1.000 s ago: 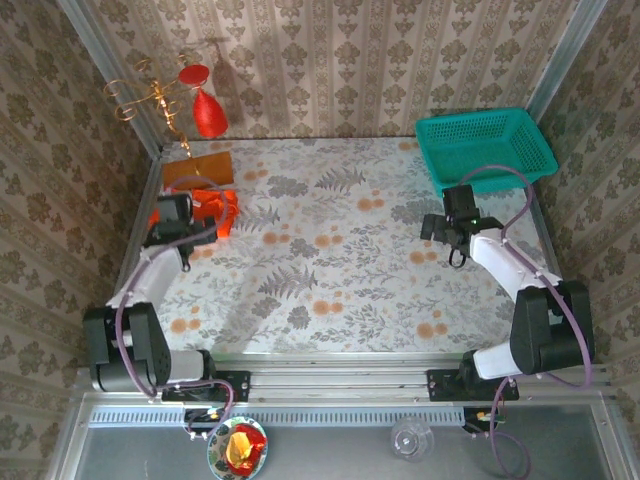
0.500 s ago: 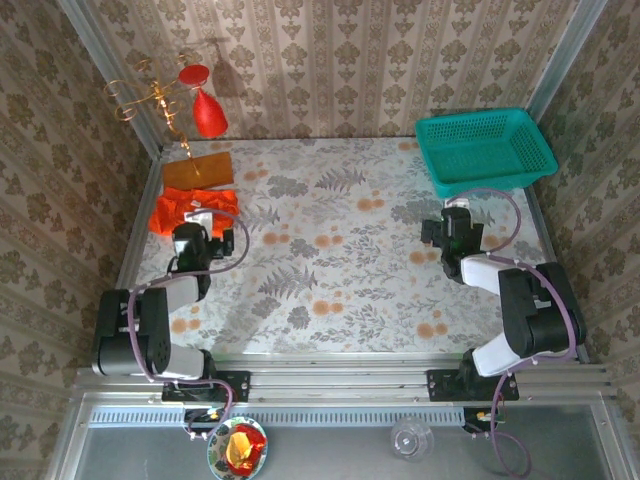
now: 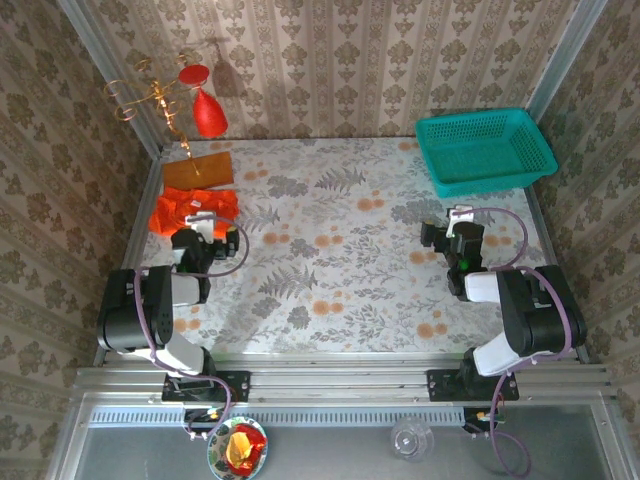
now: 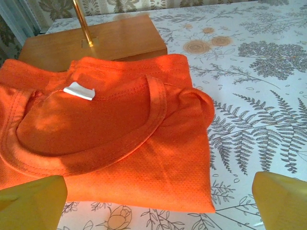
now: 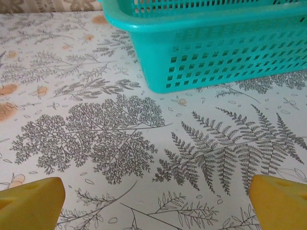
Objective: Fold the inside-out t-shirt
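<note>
The inside-out t-shirt (image 3: 193,209) lies folded into a small orange-red rectangle at the table's far left. In the left wrist view the t-shirt (image 4: 120,139) lies flat, its collar and white tag facing up. My left gripper (image 3: 198,232) hovers just near of the shirt's front edge. The left gripper (image 4: 157,206) is open, its yellow fingertips (image 4: 31,201) wide apart and empty. On the right side, my right gripper (image 3: 460,225) sits low over the table. The right gripper (image 5: 154,206) is open too, with only the patterned tabletop between its fingers.
A teal basket (image 3: 485,150) stands at the back right, and the same basket (image 5: 216,52) lies just ahead of the right gripper. A wooden block (image 3: 197,170) with a gold stand and red ornament (image 3: 208,112) sits right behind the shirt. The floral table (image 3: 340,250) stretches between the arms.
The left gripper has moved lower and slightly to the right, leaving the shirt lying folded. The right gripper has stayed in nearly the same place.
</note>
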Action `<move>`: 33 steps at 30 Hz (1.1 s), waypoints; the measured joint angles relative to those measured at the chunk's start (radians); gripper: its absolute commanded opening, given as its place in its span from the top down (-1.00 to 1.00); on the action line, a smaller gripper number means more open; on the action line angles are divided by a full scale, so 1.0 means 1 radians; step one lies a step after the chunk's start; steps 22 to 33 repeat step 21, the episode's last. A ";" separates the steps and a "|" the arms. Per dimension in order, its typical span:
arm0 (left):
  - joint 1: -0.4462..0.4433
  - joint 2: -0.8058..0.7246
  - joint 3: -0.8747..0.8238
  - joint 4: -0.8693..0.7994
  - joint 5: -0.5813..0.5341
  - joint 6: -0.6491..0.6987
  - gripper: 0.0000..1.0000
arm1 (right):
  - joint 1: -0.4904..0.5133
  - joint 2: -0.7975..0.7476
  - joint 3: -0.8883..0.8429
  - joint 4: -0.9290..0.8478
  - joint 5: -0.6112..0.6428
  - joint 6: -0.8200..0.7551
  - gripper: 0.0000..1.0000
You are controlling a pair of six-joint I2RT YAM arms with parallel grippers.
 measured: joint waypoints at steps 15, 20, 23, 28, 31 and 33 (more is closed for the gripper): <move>-0.052 0.000 0.000 0.039 -0.107 0.023 -1.00 | 0.000 0.000 0.000 0.036 -0.015 0.000 -1.00; -0.052 0.000 0.000 0.041 -0.114 0.025 -0.99 | 0.000 0.000 0.000 0.037 -0.015 0.000 -1.00; -0.052 0.000 0.000 0.041 -0.114 0.026 -1.00 | 0.000 0.000 0.000 0.037 -0.015 0.000 -1.00; -0.052 0.000 0.000 0.041 -0.114 0.026 -1.00 | 0.000 0.000 0.000 0.037 -0.015 0.000 -1.00; -0.052 0.000 0.000 0.041 -0.114 0.026 -1.00 | 0.000 0.000 0.000 0.037 -0.015 0.000 -1.00; -0.052 0.000 0.000 0.041 -0.114 0.026 -1.00 | 0.000 0.000 0.000 0.037 -0.015 0.000 -1.00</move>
